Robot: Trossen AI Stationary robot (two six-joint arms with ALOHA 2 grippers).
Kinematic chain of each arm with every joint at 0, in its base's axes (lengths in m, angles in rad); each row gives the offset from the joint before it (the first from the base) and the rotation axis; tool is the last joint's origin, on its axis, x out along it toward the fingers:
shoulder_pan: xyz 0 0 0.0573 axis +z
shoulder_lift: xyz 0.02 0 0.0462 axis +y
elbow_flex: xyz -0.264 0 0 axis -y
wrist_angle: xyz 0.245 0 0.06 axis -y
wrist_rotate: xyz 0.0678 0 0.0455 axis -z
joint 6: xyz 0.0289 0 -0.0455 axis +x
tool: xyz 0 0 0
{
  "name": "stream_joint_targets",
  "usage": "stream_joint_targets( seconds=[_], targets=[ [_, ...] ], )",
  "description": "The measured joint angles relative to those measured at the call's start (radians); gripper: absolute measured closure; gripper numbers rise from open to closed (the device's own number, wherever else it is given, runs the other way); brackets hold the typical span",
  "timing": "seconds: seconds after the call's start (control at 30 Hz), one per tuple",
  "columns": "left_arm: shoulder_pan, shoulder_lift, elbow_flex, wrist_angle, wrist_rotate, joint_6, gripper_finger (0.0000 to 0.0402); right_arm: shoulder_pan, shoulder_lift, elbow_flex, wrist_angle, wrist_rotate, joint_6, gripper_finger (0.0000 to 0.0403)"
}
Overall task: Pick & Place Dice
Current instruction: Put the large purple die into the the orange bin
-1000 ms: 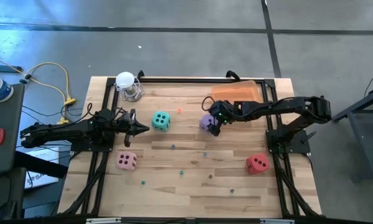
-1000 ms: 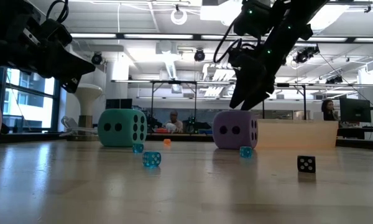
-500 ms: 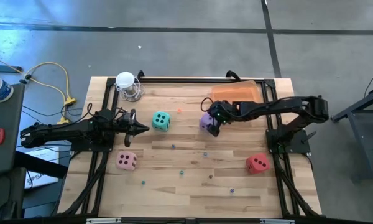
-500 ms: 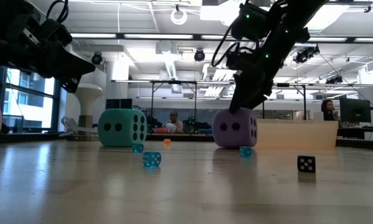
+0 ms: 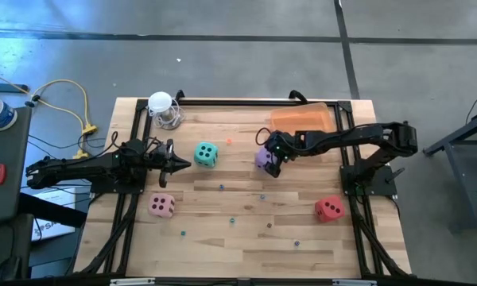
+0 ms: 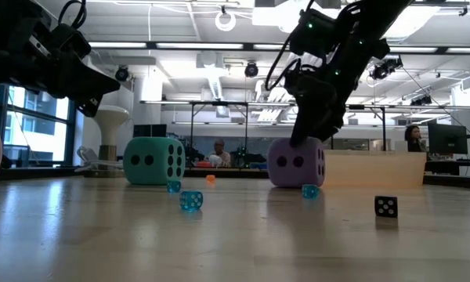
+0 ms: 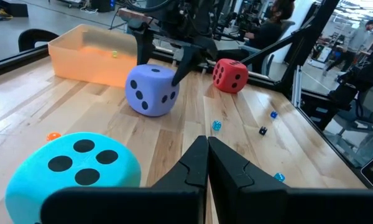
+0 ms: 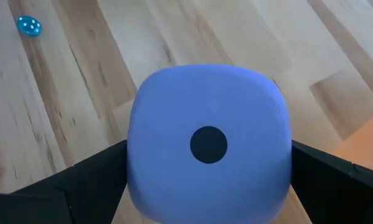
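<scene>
Four dice (image 5: 206, 154); right gripper (image 5: 268, 159) wide open astride purple one (image 5: 262, 157); left gripper (image 5: 179, 164) closed, empty.

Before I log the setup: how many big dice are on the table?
4. The teal die sits by the left gripper, the purple die between the right gripper's open fingers, the pink die front-left, the red die front-right.

Grey concrete floor (image 5: 222, 56) crossed by dark seams. Overhead, white ducts and strip lights (image 6: 196, 45); tall windows (image 6: 19, 129) stand along one side, desks and monitors (image 6: 446, 139) beyond.
</scene>
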Motion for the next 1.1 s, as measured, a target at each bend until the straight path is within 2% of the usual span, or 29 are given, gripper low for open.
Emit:
stream_joint_targets(
  seconds=[0.13,0.37,0.7,0.9,1.1],
  targets=[
    [0.000,0.000,0.000,0.000,0.000,0.000,0.0399,0.004,0.020,0.002,0.006,0.011,-0.001,0.0017],
    [0.000,0.000,0.000,0.000,0.000,0.000,0.0399,0.004,0.029,0.003,0.013,0.012,-0.003,0.0058],
    [0.000,0.000,0.000,0.000,0.000,0.000,0.0399,0.012,0.028,0.001,0.035,0.017,-0.034,0.0057],
    [0.000,0.000,0.000,0.000,0.000,0.000,0.0399,0.039,-0.043,-0.003,0.021,0.036,-0.054,0.0059],
    [0.000,0.000,0.000,0.000,0.000,0.000,0.0399,0.075,-0.190,-0.002,-0.025,0.135,-0.047,0.0058]
  ],
)
